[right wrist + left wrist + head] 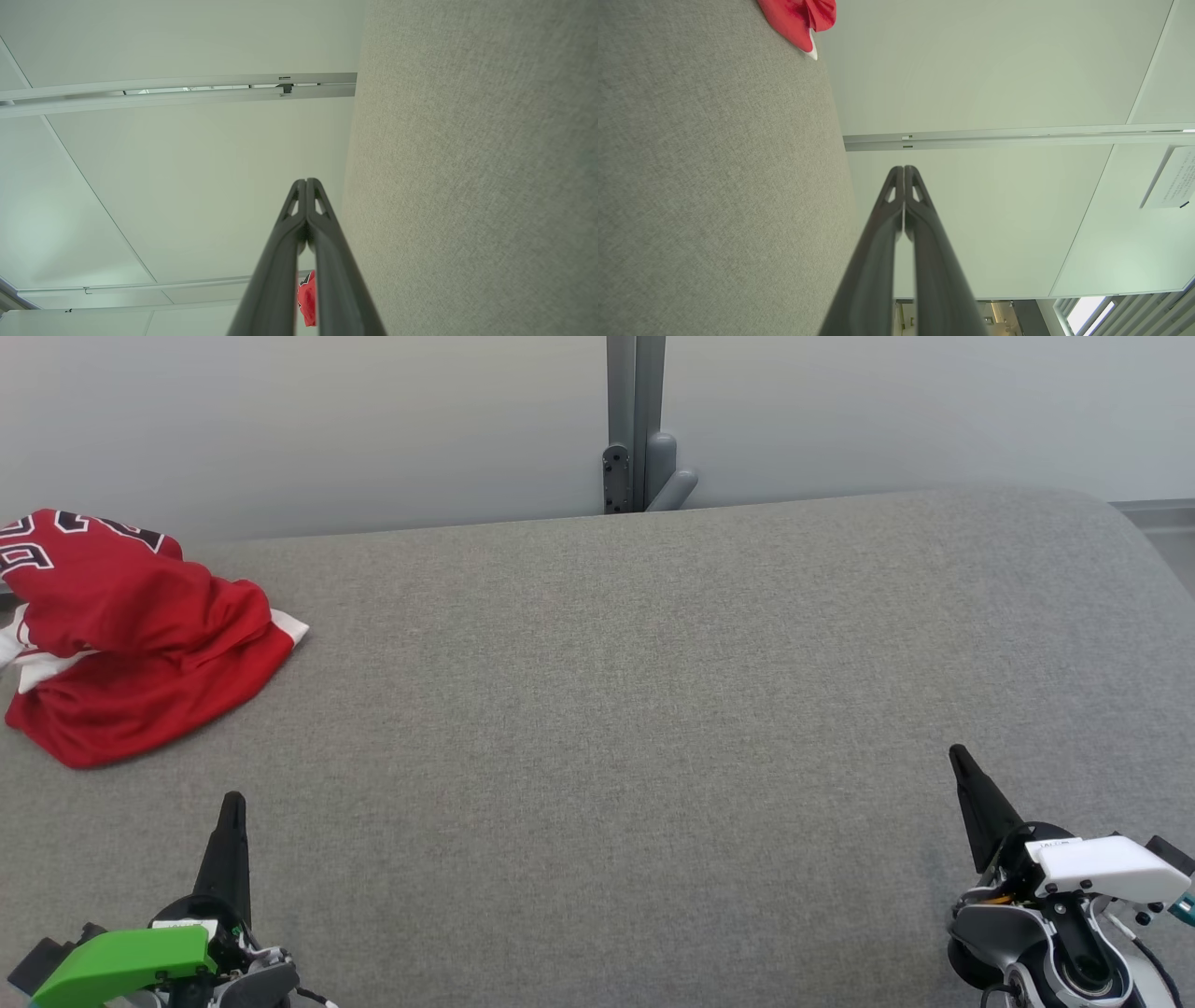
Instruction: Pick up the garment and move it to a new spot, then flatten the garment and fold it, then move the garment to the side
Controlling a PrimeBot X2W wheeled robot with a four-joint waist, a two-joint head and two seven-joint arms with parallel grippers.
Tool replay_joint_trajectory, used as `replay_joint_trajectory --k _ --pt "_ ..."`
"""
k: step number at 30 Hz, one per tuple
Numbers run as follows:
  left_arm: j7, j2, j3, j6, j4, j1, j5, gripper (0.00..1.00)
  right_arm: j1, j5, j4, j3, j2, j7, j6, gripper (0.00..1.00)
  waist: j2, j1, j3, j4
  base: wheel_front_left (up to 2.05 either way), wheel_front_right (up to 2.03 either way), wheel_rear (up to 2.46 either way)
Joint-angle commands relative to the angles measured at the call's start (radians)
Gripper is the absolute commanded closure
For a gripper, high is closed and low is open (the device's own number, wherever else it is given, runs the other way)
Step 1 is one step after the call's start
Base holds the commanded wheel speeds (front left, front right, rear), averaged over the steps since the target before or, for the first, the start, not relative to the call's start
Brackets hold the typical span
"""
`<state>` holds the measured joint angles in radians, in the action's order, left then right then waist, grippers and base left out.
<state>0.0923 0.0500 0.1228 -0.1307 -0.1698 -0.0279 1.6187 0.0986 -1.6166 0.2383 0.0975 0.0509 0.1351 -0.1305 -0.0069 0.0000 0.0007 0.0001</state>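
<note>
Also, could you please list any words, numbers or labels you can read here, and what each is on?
Nothing reads clearly.
red garment: white numerals with black edging, crumpled and cut off, not safely readable.
paper notice on the wall: printed lines, too small to read.
small labels at the base of the left gripper and right gripper: blurred.

L hand (233, 800) & R hand (956, 753) both closed tight, empty, pointing fwd, low at opposite sides.

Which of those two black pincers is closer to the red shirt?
The left gripper, the green-covered one, is close to the red shirt; the white-covered right gripper is far across the grey surface.
</note>
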Motion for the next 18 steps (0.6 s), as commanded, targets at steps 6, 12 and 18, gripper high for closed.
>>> replay_joint_trajectory --k 6,12,18 --pt "-0.001 0.0 0.002 -0.003 0.002 -0.012 0.004 1.0 0.011 0.004 0.003 0.001 0.0 0.002 0.0 1.0 0.0069 0.0 0.0 0.0 0.0 0.0 0.0" --pt "-0.001 0.0 0.002 -0.003 0.002 -0.012 0.004 1.0 0.011 0.004 0.003 0.001 0.0 0.002 0.0 1.0 0.0069 0.0 0.0 0.0 0.0 0.0 0.0" --pt "-0.001 0.0 0.002 -0.003 0.002 -0.012 0.004 1.0 0.011 0.004 0.003 0.001 0.0 0.002 0.0 1.0 0.0069 0.0 0.0 0.0 0.0 0.0 0.0"
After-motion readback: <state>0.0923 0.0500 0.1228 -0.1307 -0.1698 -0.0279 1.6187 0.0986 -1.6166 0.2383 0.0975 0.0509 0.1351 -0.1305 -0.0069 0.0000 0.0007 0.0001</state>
